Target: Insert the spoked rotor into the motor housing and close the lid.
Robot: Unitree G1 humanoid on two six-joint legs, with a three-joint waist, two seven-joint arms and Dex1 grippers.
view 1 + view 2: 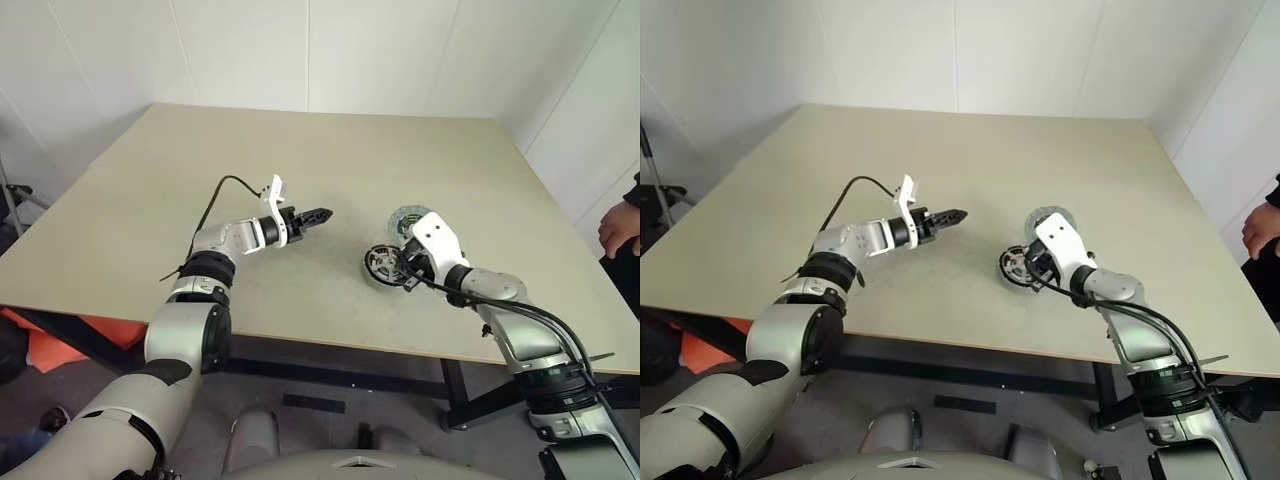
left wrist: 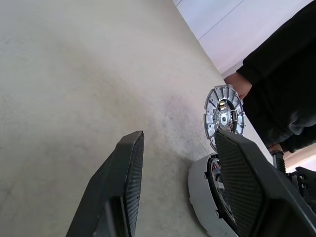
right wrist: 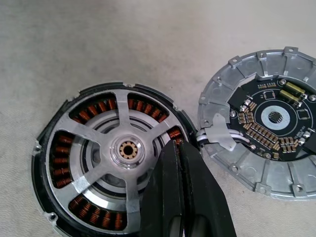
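Observation:
The motor housing point(image 3: 59, 158) lies flat on the table, its copper windings showing between the silvery spokes of the spoked rotor point(image 3: 129, 149), which sits inside it. My right gripper point(image 3: 178, 144) is shut with nothing in it, its tips just over the rotor's rim on the side nearest the lid. The lid point(image 3: 269, 128), a ribbed grey disc with a dark circuit board showing, lies right beside the housing point(image 1: 382, 264), joined to it by white wires. My left gripper point(image 1: 318, 214) is open and empty, held above the table left of the housing and pointing toward it.
The pale table point(image 1: 300, 150) has wide bare room to the left and behind. Its front edge runs close below the housing. A person in a black sleeve point(image 2: 276, 89) stands at the right side, one hand point(image 1: 620, 225) near the table's edge.

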